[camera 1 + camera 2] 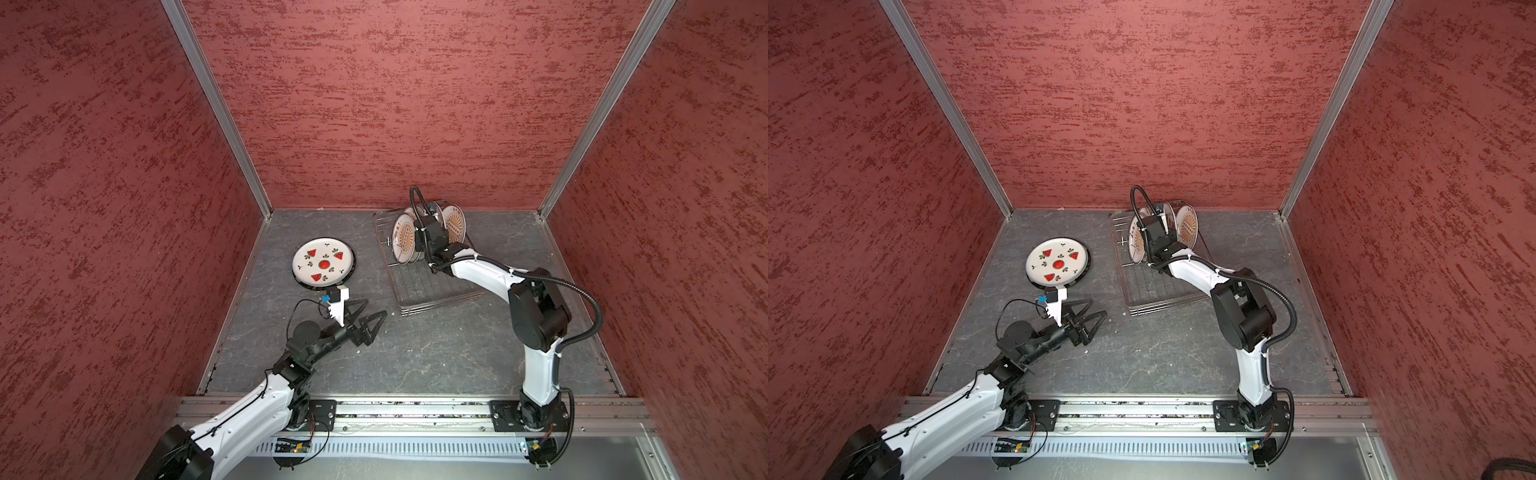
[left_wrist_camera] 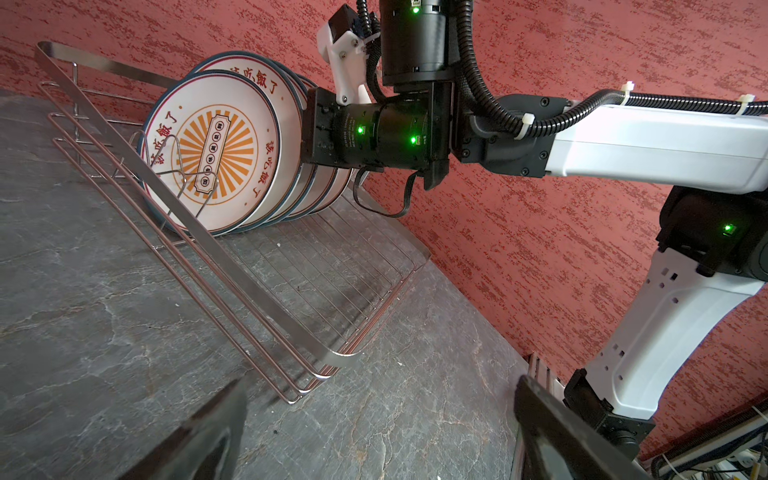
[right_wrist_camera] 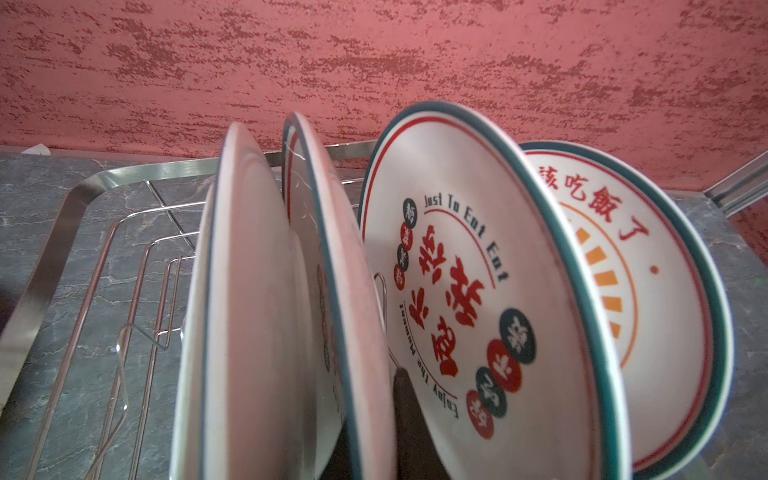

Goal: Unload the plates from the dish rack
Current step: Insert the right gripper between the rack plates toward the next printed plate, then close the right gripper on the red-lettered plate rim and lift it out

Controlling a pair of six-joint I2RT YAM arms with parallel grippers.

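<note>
Right gripper [image 1: 430, 218]: closed on the rim of one upright plate [image 3: 332, 270] among the plates [image 2: 216, 153] standing at the far end of the dish rack [image 1: 419, 286]. Left gripper [image 1: 374, 309]: spread wide, empty, left of the rack's near end. Watermelon plate [image 1: 323, 261]: flat on the table [image 1: 415, 353], left of the rack.

Standing in the dish rack [image 3: 62, 232], the lettered plate [image 3: 478, 257] is showing "Just To Eat Eat" and "Enjoy The Moment"; the sunburst plate [image 3: 648, 299] next in the rack is bearing red "該吃飯了".
</note>
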